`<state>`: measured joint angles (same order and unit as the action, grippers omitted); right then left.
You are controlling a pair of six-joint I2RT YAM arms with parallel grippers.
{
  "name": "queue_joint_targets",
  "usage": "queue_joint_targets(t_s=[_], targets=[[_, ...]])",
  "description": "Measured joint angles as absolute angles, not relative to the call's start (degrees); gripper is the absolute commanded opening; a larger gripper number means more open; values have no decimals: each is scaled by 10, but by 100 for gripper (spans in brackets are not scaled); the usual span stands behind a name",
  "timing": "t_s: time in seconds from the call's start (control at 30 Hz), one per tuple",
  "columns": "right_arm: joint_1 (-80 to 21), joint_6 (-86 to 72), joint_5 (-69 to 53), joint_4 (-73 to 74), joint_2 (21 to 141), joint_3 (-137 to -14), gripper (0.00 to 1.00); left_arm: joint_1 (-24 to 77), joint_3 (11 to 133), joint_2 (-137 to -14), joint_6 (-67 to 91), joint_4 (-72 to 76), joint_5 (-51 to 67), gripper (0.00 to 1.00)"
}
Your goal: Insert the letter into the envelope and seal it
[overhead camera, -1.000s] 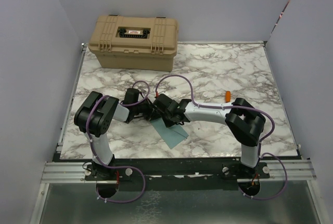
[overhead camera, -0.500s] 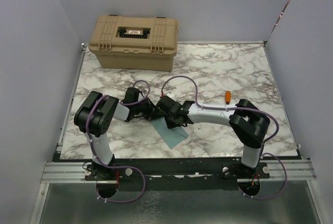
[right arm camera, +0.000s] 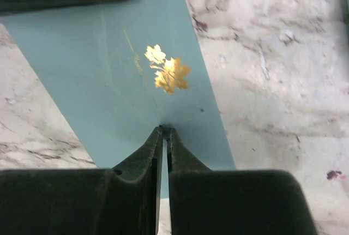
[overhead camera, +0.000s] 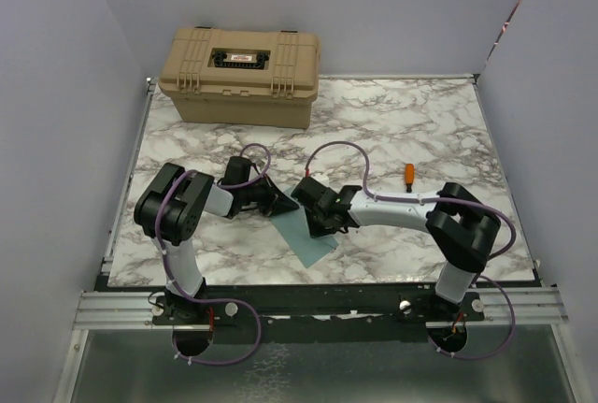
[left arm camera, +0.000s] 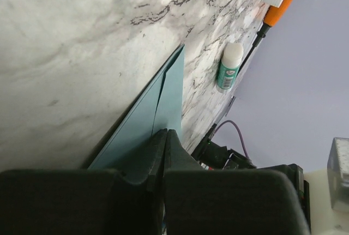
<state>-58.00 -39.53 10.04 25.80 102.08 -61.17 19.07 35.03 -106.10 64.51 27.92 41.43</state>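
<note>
The teal envelope (overhead camera: 305, 240) lies flat on the marble table (overhead camera: 402, 122) between the two arms. In the right wrist view a gold leaf sticker (right arm camera: 168, 73) shows on the envelope (right arm camera: 109, 55). My right gripper (right arm camera: 164, 129) points down at it just below the sticker, tips touching the paper, jaws shut to a thin slit with nothing between them. It sits over the envelope's right part (overhead camera: 322, 226). My left gripper (left arm camera: 165, 132) is shut, tips resting on the envelope (left arm camera: 163, 96) near its far right corner. The letter shows in no view.
A tan hard case (overhead camera: 241, 74) stands at the back left. An orange-handled screwdriver (overhead camera: 408, 174) lies right of centre beyond the right forearm; the left wrist view shows it (left arm camera: 278, 3) beside a green-and-white glue stick (left arm camera: 229, 67).
The right arm has swung right and toward the near edge, sliding its gripper down along the envelope while the jaws narrowed. The left arm has not moved.
</note>
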Motion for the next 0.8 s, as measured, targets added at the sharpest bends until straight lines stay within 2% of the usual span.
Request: queue_joint_targets(t_s=[0.2, 0.4, 0.63, 0.8], targets=[[-576, -409, 99, 321, 997, -601, 7, 191, 356, -1065, 640, 277, 420, 0], [-576, -395, 89, 406, 1010, -658, 11, 191, 368, -1065, 632, 257, 423, 0], [-569, -378, 85, 385, 1073, -781, 13, 191, 378, -1072, 626, 245, 430, 0], [-556, -375, 81, 371, 1127, -798, 13, 191, 378, -1072, 626, 245, 431, 0]])
